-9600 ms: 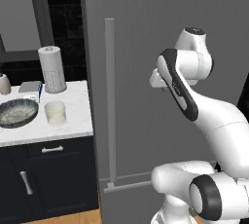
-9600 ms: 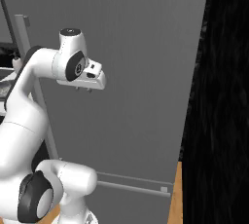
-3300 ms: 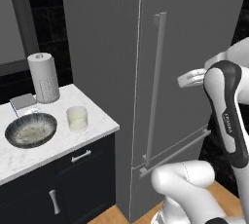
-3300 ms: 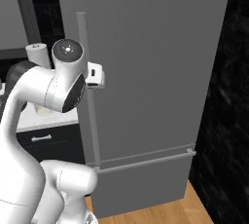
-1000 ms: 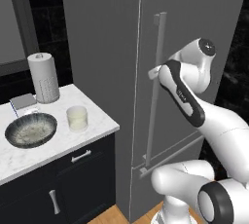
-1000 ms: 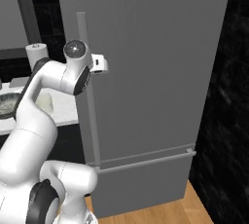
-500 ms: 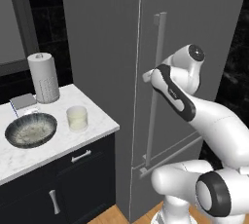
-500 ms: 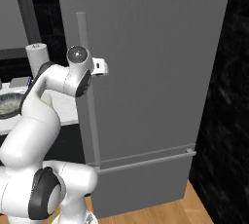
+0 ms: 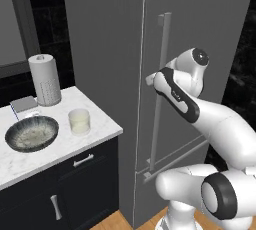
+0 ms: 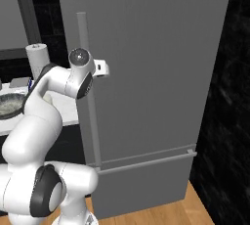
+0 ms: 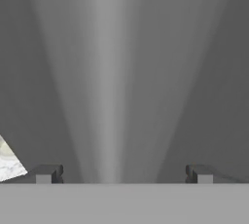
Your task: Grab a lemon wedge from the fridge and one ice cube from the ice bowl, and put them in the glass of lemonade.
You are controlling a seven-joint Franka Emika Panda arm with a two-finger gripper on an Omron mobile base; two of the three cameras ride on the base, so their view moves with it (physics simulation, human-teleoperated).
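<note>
1. Fridge (image 9: 200,34) fills the centre and upper right of the left base view, tall, dark grey, door closed; its long vertical bar handle (image 9: 159,94) runs down the middle of the frame.
2. White arm reaches up from the lower right of that view, and the jaws (image 9: 150,79) sit at the handle, about mid-height, at centre frame.
3. Right base view shows the same hand from the other side: the jaws (image 10: 103,67) meet the handle (image 10: 88,92) in the upper left of the frame.
4. Hand view shows what the base views cannot: two dark fingertips (image 11: 48,173) spread wide at the bottom edge, with a pale grey bar (image 11: 109,72) running up the frame between them; they do not pinch it.
5. Bench (image 9: 100,129) of white marble lies in the lower left of the left base view.
6. Ice bowl (image 9: 31,133) sits on it at far left; the ice inside is hard to make out.
7. Glass of lemonade (image 9: 79,121) stands just right of the bowl, apart from it.
8. Paper-towel roll (image 9: 45,80) stands behind them.
9. Right base view hides most of the bench behind the arm; part of the bowl (image 10: 10,104) shows at the left edge.
</note>
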